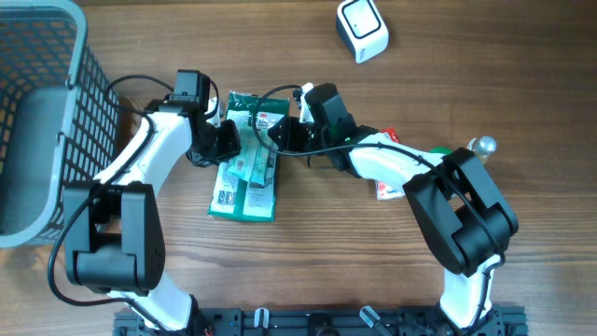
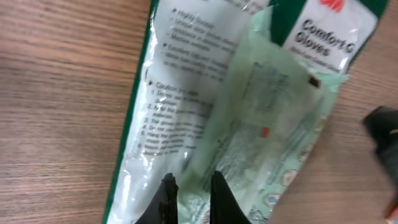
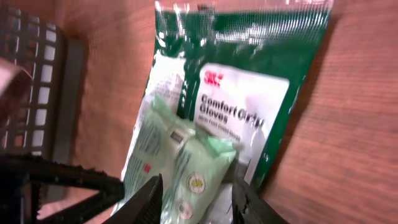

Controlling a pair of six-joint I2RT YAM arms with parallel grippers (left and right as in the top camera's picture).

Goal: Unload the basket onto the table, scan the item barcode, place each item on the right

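**A:** Where does the scan stand?

**B:** Not begun, as I judge it. The pale green packet (image 1: 250, 166) lies on top of the glove pack (image 1: 241, 105) in the middle of the worktop (image 1: 326, 252). The scanner (image 1: 362, 30) sits at the far edge, well apart from it. You have yet to lift the packet, find its barcode and show it to the scanner.

**A:** And the hands?

**B:** Your left hand (image 2: 193, 186) is pressed together at the packet's left edge. I cannot tell whether it nips the film. Your right hand (image 3: 196, 190) is spread, with one finger on either side of the packet's end, and grips nothing.

**A:** What does one view give you that the others don't?

**B:** Only the overhead shows the scanner and the gap you must cross. The left wrist view brings the packet's print close, but it is blurred and I make out no barcode. The right wrist view shows the glove pack's front label and your fingers straddling the packet.
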